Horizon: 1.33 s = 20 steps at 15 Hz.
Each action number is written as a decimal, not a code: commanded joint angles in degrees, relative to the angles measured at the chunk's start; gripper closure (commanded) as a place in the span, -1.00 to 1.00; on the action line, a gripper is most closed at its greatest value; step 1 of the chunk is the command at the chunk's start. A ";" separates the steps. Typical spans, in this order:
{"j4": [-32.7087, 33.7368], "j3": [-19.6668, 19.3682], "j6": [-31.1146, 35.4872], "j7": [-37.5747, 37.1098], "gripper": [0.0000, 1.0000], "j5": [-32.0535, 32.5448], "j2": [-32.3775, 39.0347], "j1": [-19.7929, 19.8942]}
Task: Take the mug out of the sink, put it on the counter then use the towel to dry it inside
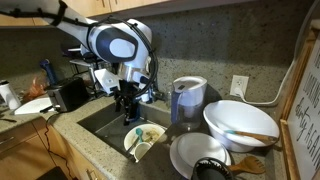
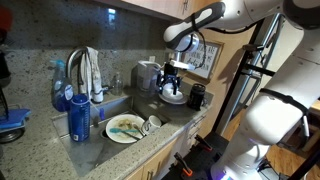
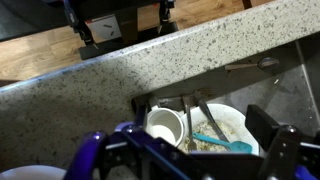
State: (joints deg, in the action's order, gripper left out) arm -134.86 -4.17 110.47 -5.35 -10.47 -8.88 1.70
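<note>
Gripper (image 1: pixel 128 108): we see its jaws spread wide, empty, above the sink (image 1: pixel 97 118).
Mug (image 3: pixel 165 125): we find it in the sink, by its front wall, just beside the dirty plate (image 3: pixel 240 115).

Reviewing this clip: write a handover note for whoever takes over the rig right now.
Gripper: open and empty, hanging above the sink, touching nothing.
Mug: in the sink, next to a dirty plate.
Towel: appears draped over the faucet.
Counter: the mug is not on it.
Done: nothing yet.
Left: grasp the mug, set it on the counter, fetch the towel, dry the inside.
</note>
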 commanded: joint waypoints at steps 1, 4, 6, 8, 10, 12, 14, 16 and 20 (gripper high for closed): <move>1.91 0.84 3.93 1.61 -1.00 -0.88 6.05 -0.03; 2.56 1.32 6.68 1.67 -1.00 -1.18 9.94 -0.17; 2.85 1.52 8.16 1.62 -1.00 -1.39 11.89 -0.31; 3.28 1.75 9.15 1.55 -1.00 -1.48 13.47 -0.42; 3.51 2.03 9.87 1.22 -1.00 -1.36 14.63 -0.52; 3.11 2.25 11.06 0.82 -1.00 -1.20 15.27 -0.56; 2.44 2.44 12.71 0.69 -1.00 -1.25 15.82 -0.58; 1.71 2.56 14.73 0.58 -1.00 -1.07 16.37 -0.61; 0.04 2.85 18.98 0.76 -1.00 -1.29 17.79 -0.73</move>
State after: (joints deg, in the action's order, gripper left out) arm -133.18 -1.97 126.09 -4.78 -10.49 8.46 0.96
